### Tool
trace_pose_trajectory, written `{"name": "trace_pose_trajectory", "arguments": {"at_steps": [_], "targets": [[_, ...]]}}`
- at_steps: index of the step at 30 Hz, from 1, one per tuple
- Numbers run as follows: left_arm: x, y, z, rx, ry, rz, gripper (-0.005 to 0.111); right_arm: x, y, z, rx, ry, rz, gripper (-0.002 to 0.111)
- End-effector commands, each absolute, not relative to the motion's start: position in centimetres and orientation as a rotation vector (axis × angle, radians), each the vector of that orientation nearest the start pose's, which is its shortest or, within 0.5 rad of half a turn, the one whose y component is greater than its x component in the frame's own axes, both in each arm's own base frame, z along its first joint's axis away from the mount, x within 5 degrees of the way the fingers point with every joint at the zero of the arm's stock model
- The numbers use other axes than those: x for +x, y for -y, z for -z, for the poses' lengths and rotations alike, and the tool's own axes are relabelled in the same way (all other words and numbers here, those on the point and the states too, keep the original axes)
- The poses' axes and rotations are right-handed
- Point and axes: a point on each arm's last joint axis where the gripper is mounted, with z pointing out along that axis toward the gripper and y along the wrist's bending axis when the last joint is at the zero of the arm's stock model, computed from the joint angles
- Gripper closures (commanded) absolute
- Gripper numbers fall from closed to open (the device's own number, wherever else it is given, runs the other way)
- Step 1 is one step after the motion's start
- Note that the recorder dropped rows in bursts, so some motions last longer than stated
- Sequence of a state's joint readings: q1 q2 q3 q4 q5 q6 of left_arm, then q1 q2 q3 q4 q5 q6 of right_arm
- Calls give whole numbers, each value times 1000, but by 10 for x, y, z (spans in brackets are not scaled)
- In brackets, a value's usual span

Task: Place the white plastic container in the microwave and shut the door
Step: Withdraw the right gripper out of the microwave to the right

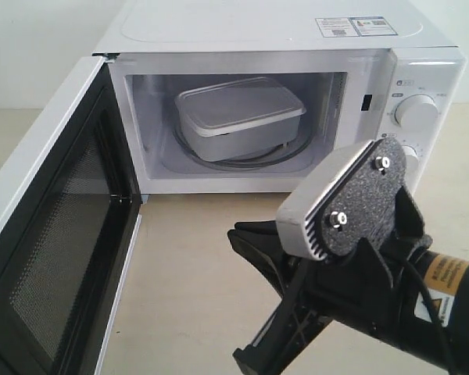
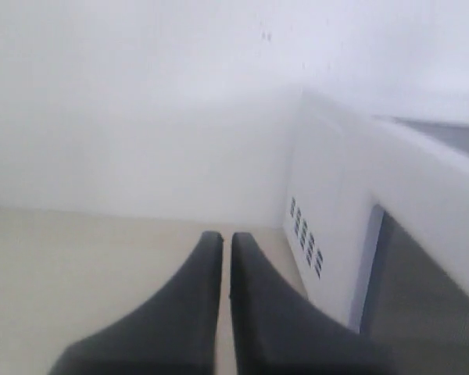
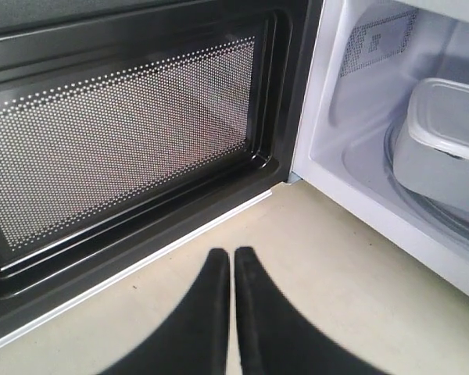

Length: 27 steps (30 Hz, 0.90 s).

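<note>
The white plastic container sits lid-on on the glass turntable inside the microwave. The door is swung wide open to the left, its black mesh inner face showing. My right gripper hovers well above the table in front of the cavity. It is shut and holds nothing. In the right wrist view the gripper points at the gap between the door and the container. My left gripper is shut and empty, beside the microwave's vented side. The exterior view does not show it.
The beige table spreads out in front of the microwave. Two round knobs sit on the right-hand control panel. A white wall stands behind the left gripper, and the door's outer face is close beside it.
</note>
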<state>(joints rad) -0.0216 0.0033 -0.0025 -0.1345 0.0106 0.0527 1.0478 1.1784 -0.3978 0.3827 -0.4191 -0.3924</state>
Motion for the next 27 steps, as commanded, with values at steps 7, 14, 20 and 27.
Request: {"name": "trace_pose_trajectory", "arguments": {"at_steps": [7,14,20,27], "targets": [[50,-2,-238,-67,-1197,63,102,120,-183,-229,-936,-1657,-522,108],[48,-3,-245,-72,-1122,58,102,120,-183,-229,-950,-1644,-509,108],[43,-5,-253,-123,-1019,130,102,120,-183,-229,-946,-1647,-509,108],[44,0,-314,-27,-1238,63,102,132,-171,-243,-685,-1630,-464,108]]}}
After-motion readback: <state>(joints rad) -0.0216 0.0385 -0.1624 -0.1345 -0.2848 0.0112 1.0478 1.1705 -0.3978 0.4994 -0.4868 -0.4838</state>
